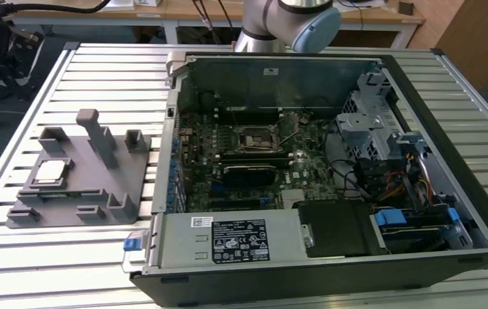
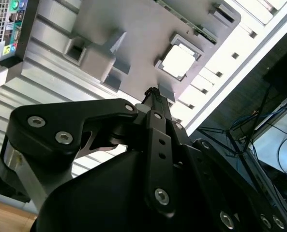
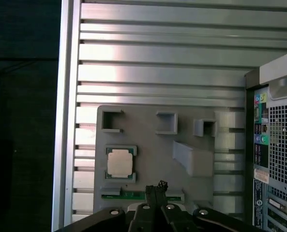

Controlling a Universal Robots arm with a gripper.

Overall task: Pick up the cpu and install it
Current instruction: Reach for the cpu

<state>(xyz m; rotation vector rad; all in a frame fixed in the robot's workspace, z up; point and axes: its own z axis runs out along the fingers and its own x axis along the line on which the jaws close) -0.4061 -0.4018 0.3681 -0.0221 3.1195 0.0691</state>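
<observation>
cpu (image 1: 51, 170) untouched in grey fixture (image 1: 98, 193)

Beside the fixture stands the computer case (image 1: 270, 77). The gripper (image 3: 156, 187), closed and empty, hovers over the fixture's edge, near the cpu. A clean pick needs it opened, centred, squared to the cpu's edges.

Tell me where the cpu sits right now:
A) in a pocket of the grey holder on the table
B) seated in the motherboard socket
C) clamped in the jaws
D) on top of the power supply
A: the cpu lies flat in a pocket of the grey holder, at the exterior view's left of the computer case. In the first wrist view the gripper is apart from it.
</observation>
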